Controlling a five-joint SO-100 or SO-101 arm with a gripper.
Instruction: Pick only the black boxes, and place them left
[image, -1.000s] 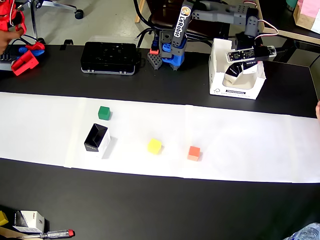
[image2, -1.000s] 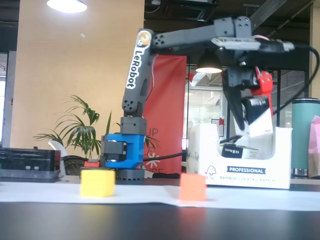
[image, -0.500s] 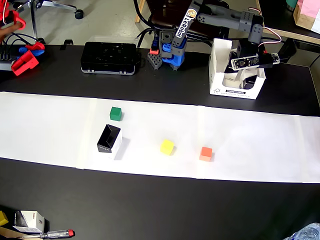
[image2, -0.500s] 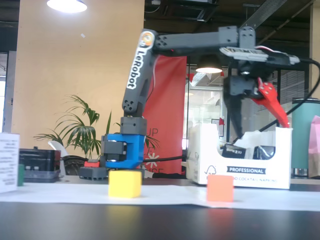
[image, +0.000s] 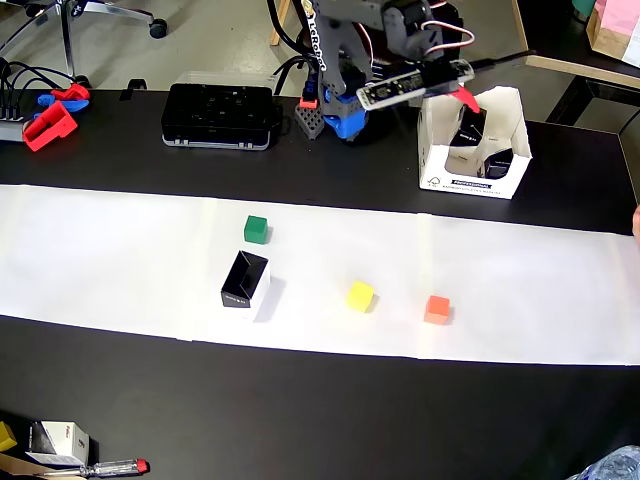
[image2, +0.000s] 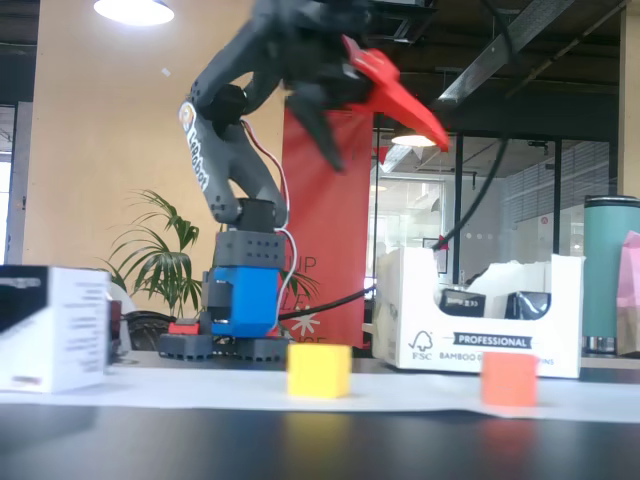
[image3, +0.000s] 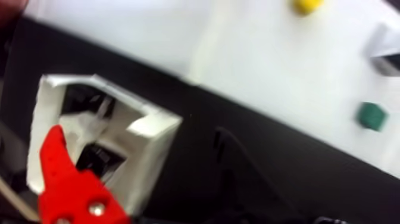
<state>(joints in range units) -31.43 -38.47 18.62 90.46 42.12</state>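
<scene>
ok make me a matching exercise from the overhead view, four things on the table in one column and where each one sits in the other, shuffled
Things:
1. green cube
2. orange cube
3. black box
4. white carton

Places, as the overhead view shows them:
A. on the dark table past the paper strip, right of the arm's base
B. on the paper, just below the green cube
C. on the paper, right of the yellow cube
D. on the paper, farthest up of the small things

Pairs: 1-D, 2-C, 3-B, 4-A
</scene>
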